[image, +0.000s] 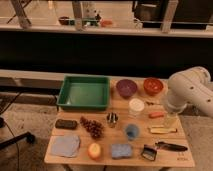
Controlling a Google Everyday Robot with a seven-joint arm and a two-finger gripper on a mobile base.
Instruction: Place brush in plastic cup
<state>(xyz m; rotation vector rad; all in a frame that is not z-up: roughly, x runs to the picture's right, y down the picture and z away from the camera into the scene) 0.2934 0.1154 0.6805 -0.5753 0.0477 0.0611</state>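
The brush (162,149) lies flat at the table's front right corner, its dark squarish head to the left and its slim black handle pointing right. The light-blue plastic cup (132,131) stands upright a little left of and behind the brush head. My gripper (170,120) hangs from the white arm (189,92) over the right side of the table. It is behind the brush and to the right of the cup, touching neither.
A green tray (84,92) sits at the back left, with a purple bowl (126,87) and a red bowl (153,85) to its right. A white container (136,105), metal cup (112,119), grapes (92,127), black block (66,124), cloth (66,145), fruit (94,150) and sponge (121,150) fill the wooden table (107,161).
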